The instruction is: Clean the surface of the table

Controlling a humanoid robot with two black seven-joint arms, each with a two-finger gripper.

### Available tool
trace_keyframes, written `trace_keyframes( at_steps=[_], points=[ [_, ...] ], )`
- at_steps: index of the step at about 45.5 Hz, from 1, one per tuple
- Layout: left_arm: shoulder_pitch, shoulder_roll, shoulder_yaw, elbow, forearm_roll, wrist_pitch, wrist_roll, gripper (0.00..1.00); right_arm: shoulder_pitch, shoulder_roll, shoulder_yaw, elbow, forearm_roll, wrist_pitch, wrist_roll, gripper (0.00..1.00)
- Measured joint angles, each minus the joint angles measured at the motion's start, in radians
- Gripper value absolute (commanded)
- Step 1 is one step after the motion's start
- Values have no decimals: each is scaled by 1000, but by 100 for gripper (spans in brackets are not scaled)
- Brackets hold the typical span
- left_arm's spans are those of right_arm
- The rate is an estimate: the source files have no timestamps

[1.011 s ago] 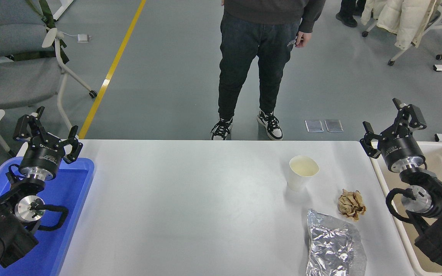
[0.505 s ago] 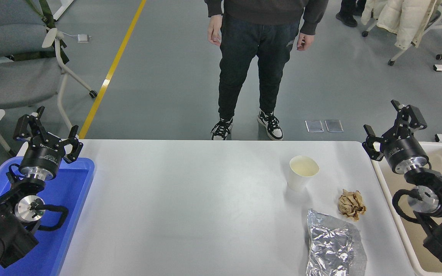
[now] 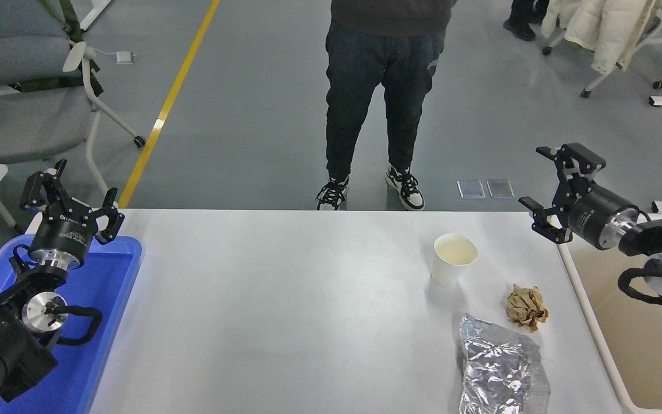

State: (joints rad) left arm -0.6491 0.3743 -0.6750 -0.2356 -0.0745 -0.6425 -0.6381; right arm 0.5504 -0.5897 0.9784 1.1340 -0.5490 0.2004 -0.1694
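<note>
On the counter (image 3: 285,310), the cup (image 3: 453,259) stands right of centre. The paper ball (image 3: 527,307) lies nearer and right of the cup; the foil bag (image 3: 500,368) lies nearer still.

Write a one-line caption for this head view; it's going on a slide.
Right hand open above the table surface, near a paper cup, crumpled paper and foil bag.
</note>
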Motion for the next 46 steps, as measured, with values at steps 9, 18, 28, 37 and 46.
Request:
trace_keyframes(
  at_steps=[9, 18, 28, 37, 46],
  points=[
    [0, 0, 0, 0, 0, 0, 0, 100, 28, -5, -94, 108, -200, 4, -125, 100],
    [0, 0, 0, 0, 1, -1, 0, 100, 86, 1, -235, 136, -409, 10, -181, 100],
    [0, 0, 0, 0, 1, -2, 0, 100, 154, 38, -383, 96, -577, 12, -201, 100],
    [0, 0, 0, 0, 1, -3, 0, 100, 190, 85, -451, 27, -688, 6, -203, 100],
    [0, 0, 0, 0, 1, -3, 0, 100, 210, 147, -478, -41, -782, -2, -195, 100]
  ],
)
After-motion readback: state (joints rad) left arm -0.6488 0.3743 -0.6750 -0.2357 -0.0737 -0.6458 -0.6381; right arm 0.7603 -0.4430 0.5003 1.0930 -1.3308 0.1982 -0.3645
